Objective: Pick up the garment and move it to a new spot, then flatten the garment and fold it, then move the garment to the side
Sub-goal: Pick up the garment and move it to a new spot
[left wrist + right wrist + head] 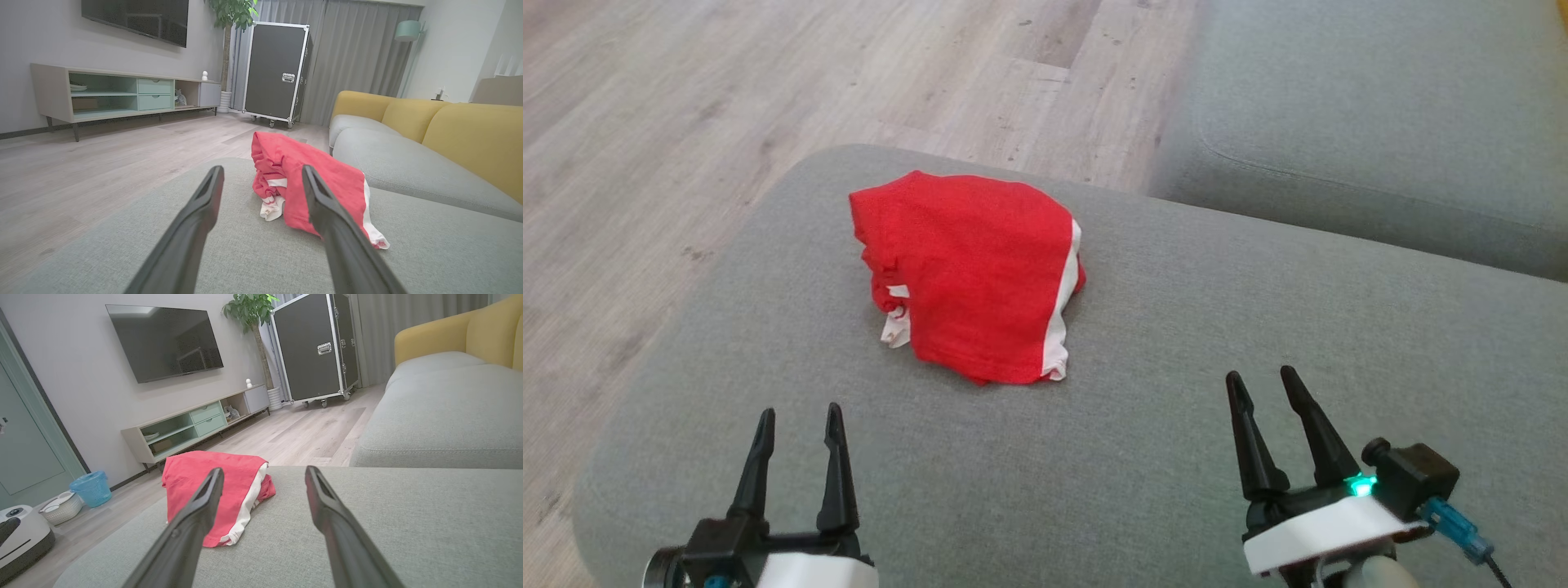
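Grey woven fabric of the sofa seat point(1143, 457) spreads under both my claws, with pale wooden floor point(686, 98) beyond its far-left edge. My left claw point(800, 410) hangs low at the near left, its two dark fingers spread wide apart, released, with nothing between them; I cannot tell whether the fingertips touch the fabric. The garment point(980, 278), red with a white stripe point(1063, 302) down its right edge and a bit of white showing at its left side, lies in a crumpled heap on the seat, ahead of both claws and apart from them, a little right of the left claw's line. Along my left wrist's view the garment point(347, 183) sits beyond the fingertips, and my right-hand finger point(327, 212) crosses in front of its red cloth. My right claw point(1262, 373) hovers at the near right, fingers likewise spread and released, gripping nothing, with the garment ahead and off to its left. Along my right wrist's view the garment point(192, 473) lies past the left-hand finger point(196, 514), white stripe turned toward me. Further right, a second grey seat cushion point(1380, 122) runs across the far corner
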You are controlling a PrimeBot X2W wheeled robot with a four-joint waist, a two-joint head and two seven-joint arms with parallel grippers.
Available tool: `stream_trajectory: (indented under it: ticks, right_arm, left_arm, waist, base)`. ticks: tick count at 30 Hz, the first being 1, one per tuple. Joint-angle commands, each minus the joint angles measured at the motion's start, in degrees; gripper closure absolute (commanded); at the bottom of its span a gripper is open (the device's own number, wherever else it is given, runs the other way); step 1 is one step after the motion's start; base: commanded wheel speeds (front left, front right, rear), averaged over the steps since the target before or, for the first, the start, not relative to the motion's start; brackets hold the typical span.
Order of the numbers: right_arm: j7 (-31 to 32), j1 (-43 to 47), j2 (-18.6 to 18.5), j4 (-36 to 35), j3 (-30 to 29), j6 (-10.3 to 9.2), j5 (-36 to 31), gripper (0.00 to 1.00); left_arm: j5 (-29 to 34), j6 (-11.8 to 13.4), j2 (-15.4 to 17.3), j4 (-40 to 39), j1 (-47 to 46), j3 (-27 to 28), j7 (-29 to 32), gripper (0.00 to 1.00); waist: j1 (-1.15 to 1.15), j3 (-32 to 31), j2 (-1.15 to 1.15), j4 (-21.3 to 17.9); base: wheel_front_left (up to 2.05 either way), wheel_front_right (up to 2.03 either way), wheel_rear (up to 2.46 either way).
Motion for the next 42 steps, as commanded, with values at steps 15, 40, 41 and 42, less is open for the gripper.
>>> stream_trajectory:
  ticks: [15,40,41,42]
  right_arm:
    - [-0.6,-2.6,-0.4,-2.4,1.2,0.23,-0.5,0.0]
    - [-0.6,-12.4,-0.4,-4.5,0.1,0.23,-3.8,0.0]
    - [-0.6,-12.5,-0.4,-4.5,0.1,0.23,-3.8,0.0]
    - [-0.6,-12.4,-0.4,-4.5,0.0,0.23,-3.6,0.0]
  left_arm:
    - [2.5,-3.1,2.6,0.9,-9.3,4.3,-0.5,0.0]
    - [-19.2,-7.0,26.5,32.5,-57.7,-25.7,26.1,0.0]
    - [-20.1,-7.0,26.9,33.3,-57.8,-26.6,26.4,0.0]
    - [-21.0,-7.0,27.3,34.0,-57.8,-27.4,26.6,0.0]
  waist:
    - [0.0,3.6,0.0,-2.1]
    - [0.0,22.1,0.0,-14.5]
    - [0.0,22.2,0.0,-14.9]
    - [0.0,22.2,0.0,-15.2]
  base:
    - [0.0,0.0,0.0]
    - [0.0,0.0,0.0]
    - [0.0,0.0,0.0]
    - [0.0,0.0,0.0]
